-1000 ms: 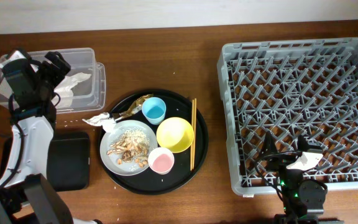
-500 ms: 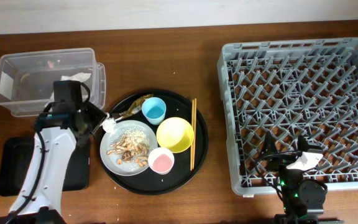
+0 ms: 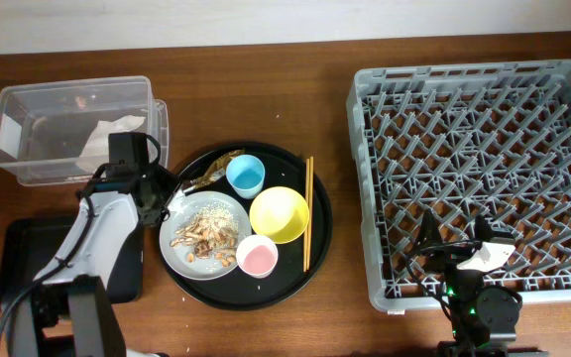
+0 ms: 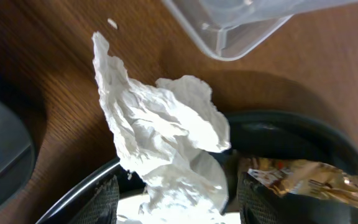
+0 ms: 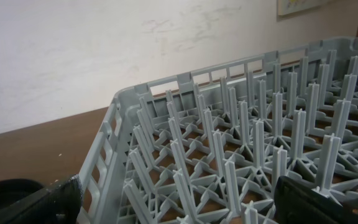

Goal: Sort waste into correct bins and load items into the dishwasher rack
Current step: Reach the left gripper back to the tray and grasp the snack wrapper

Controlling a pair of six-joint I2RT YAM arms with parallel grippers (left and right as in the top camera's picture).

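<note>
The crumpled napkin (image 4: pixel 166 146) sits right at the left edge of the round black tray (image 3: pixel 320 243), half on the rim and half on the wooden surface (image 3: pixel 266 89), just below the corner of the clear box (image 3: pixel 67 99). My left end effector (image 4: pixel 178 186) is down over it with the fingers (image 4: pixel 104 199) spread wide, one on each side of the paper. From the wrist cam they're not pinching it. There's a tan, wrapper-looking scrap (image 4: pixel 303 177) on the tray just beside the napkin.

The dishes and chopsticks are on the round tray. The grey plate (image 3: pixel 176 253) with a pile of brown food scraps (image 3: pixel 201 230) is next to the napkin. The blue cup (image 3: pixel 246 176) is above it, the yellow bowl (image 3: pixel 280 214) is in the middle and the pink cup (image 3: pixel 257 257) touches the plate's lower right. The chopsticks (image 3: pixel 307 213) lie together along the right side of the bowl.

The shallow black tray (image 3: pixel 28 258) is at the lower left, partly under my left arm.

The dishwasher rack (image 3: pixel 484 149) is well off to the right with nothing in it. My right end effector (image 5: pixel 176 193) is parked at its near edge, fingers spread wide, gripping nothing.
</note>
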